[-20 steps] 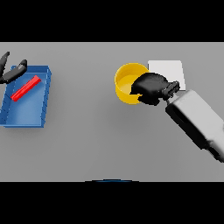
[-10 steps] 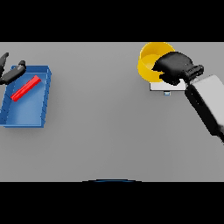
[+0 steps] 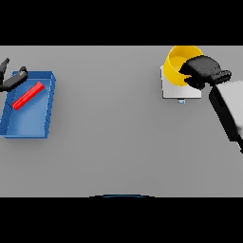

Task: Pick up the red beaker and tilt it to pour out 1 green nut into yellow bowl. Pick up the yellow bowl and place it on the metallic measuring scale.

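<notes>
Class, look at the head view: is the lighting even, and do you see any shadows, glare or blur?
Head view: the table is evenly lit, with no glare or cast shadows; the right hand on the yellow bowl and its forearm look slightly smeared; the red beaker in the blue tray has clean edges.

You get flat, even, moderately bright light over the grey table (image 3: pixel 118 142), with no clear source, no glare and barely any shadows. At three o'clock, the right arm (image 3: pixel 228 109) looks smeared by blur.
</notes>
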`<state>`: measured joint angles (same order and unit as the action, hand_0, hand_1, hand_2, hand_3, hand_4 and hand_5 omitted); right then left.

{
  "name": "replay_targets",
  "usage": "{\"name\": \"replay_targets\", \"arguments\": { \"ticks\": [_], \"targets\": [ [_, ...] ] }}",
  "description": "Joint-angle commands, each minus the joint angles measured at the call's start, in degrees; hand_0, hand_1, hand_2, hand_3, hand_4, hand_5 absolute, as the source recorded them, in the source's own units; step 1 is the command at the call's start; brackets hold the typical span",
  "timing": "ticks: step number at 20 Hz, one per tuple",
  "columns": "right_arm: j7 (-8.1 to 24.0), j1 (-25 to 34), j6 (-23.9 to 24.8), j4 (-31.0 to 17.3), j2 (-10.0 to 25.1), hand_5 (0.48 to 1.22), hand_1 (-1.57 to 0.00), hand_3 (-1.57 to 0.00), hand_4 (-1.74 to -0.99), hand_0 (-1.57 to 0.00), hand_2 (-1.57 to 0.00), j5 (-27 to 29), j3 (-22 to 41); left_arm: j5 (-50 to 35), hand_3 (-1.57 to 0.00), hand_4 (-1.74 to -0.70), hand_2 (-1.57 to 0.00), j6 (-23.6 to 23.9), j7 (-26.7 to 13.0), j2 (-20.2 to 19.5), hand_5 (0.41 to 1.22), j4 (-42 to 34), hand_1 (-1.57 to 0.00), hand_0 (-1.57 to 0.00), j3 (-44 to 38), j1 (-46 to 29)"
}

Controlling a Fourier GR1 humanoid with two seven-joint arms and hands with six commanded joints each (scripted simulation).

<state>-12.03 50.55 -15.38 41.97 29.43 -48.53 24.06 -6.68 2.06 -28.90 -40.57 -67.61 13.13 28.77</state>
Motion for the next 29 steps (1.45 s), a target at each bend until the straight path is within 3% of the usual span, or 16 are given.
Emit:
{"name": "replay_targets", "arguments": {
  "ticks": [1, 8, 10, 12, 13, 15, 17, 19, 21, 24, 26, 29],
  "targets": [
    [0.4, 0.1, 0.4, -1.3, -0.5, 1.221, -1.57, -1.32, -1.741, -1.57, -1.41, 0.0, -0.4, 0.2, 0.00, -0.86, 0.00, -0.1, 0.3, -0.1, 0.802, -0.2, 0.00, 0.00, 0.2, 0.2],
    [0.7, 0.3, 0.9, -5.7, -2.2, 1.221, -1.57, -1.42, -1.741, -1.57, -1.38, -0.7, -1.1, 0.0, 0.00, -0.85, 0.00, -0.5, 0.3, 0.0, 0.796, 0.2, 0.00, 0.00, 0.1, 0.5],
    [-0.5, 0.3, 0.9, -6.2, -2.4, 1.221, -1.57, -1.45, -1.741, -1.57, -1.37, -0.8, -1.1, 0.3, 0.00, -0.84, 0.00, -0.3, 0.2, 0.1, 0.783, -0.1, 0.00, 0.00, 0.4, 0.5],
    [0.0, 0.4, 1.3, -7.2, -3.0, 1.221, -1.50, -1.25, -1.741, -1.57, -1.44, -0.9, -1.5, 0.3, 0.00, -0.84, 0.00, -0.7, 0.4, -0.1, 0.779, 0.6, 0.00, 0.00, 0.3, 0.6],
    [0.0, 0.1, 1.0, -7.0, -2.8, 1.221, -1.43, -1.11, -1.682, -1.56, -1.34, -1.0, -1.7, 0.3, 0.00, -0.84, 0.00, -0.9, 0.7, -0.5, 0.775, 0.7, 0.00, 0.00, 0.1, 0.6],
    [0.4, 0.3, 0.3, -7.3, -2.9, 1.074, -1.12, -0.82, -1.592, -1.33, -1.01, -0.3, -2.5, -0.1, 0.00, -0.84, 0.00, -0.8, 0.5, -0.5, 0.774, -0.2, 0.00, 0.00, 0.0, 0.0],
    [1.2, 1.0, -1.8, -7.2, -3.2, 0.965, -0.81, -0.58, -1.535, -0.95, -0.71, 1.1, -3.5, 0.0, 0.00, -0.83, 0.00, -0.8, 0.5, -0.3, 0.768, -0.2, 0.00, 0.00, 0.2, 0.1],
    [1.9, 1.3, -2.9, -7.5, -3.3, 0.890, -0.56, -0.39, -1.496, -0.61, -0.47, 1.7, -4.1, -0.6, 0.00, -0.84, 0.00, -0.6, 0.3, -0.2, 0.764, -0.9, 0.00, 0.00, -0.1, 0.1],
    [1.1, 0.9, -2.5, -8.2, -3.3, 0.847, -0.38, -0.26, -1.476, -0.39, -0.30, 1.5, -3.9, -0.5, 0.00, -0.83, 0.00, -0.9, 0.1, -0.4, 0.754, -0.6, 0.00, 0.00, 0.0, -0.2],
    [1.0, 0.9, -2.4, -8.6, -3.5, 0.817, -0.19, -0.13, -1.435, -0.20, -0.15, 0.6, -2.9, -0.4, 0.00, -0.83, 0.00, -0.6, 0.0, 0.0, 0.752, -0.3, 0.00, 0.00, 0.1, 0.3],
    [2.7, 1.5, -3.8, -8.3, -3.5, 0.804, -0.12, -0.08, -1.409, -0.13, -0.10, 0.3, -2.7, -0.5, 0.00, -0.84, 0.00, -0.7, -0.1, -0.4, 0.755, -0.7, 0.00, 0.00, -0.1, 0.2],
    [2.4, 0.8, -4.7, -7.9, -3.0, 0.779, -0.06, -0.04, -1.390, -0.06, -0.05, 0.5, -2.6, -0.3, 0.00, -0.83, 0.00, -0.1, -0.2, -0.1, 0.760, -1.5, 0.00, 0.00, 0.2, -0.5]
  ]
}}
